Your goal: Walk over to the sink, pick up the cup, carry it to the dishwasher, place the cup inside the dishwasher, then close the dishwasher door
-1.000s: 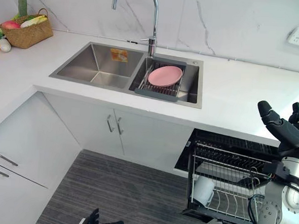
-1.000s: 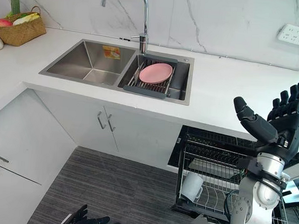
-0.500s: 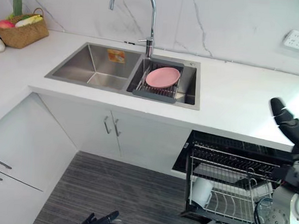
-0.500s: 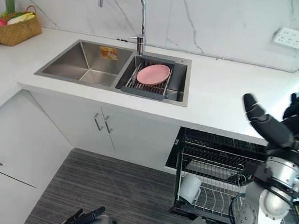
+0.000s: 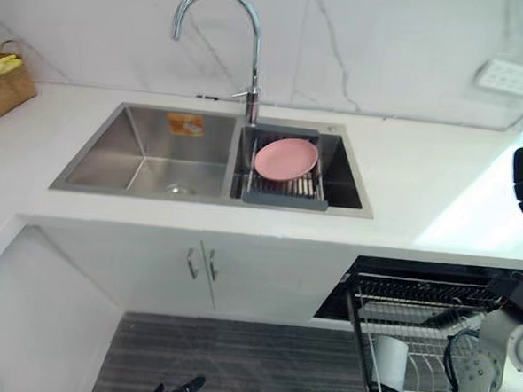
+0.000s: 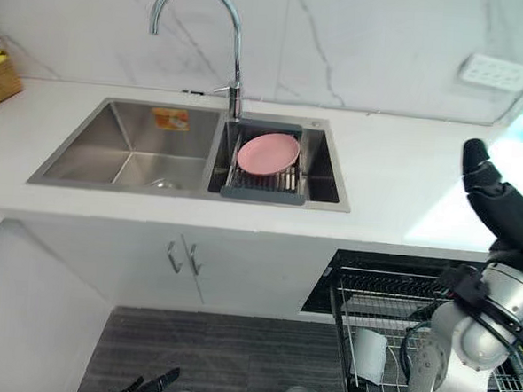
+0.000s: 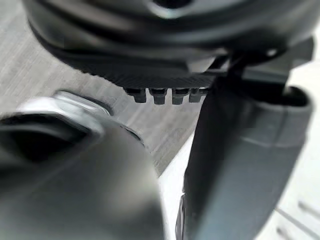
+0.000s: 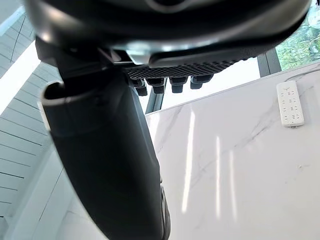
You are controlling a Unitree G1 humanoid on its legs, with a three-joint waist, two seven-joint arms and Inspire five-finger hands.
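The dishwasher rack (image 6: 384, 292) lies open above, back under the countertop (image 6: 394, 204), cup (image 6: 370, 355) at its left end.

On my feed, the dark, matte-black right hand (image 6: 504, 209) has a thick thumb with a rounded tip. Below it I see a black wrist collar, then the silver-grey right arm (image 6: 467, 344), built of smooth, rounded metal housings with a circular joint cap. Up close, its thumb (image 8: 107, 165) is a broad, smooth black wedge, and its fingertips (image 8: 172, 84) are a row of small blocky black stubs under a finely ribbed dark strip. The left hand (image 6: 149, 385) is the same black, with slim fingers.
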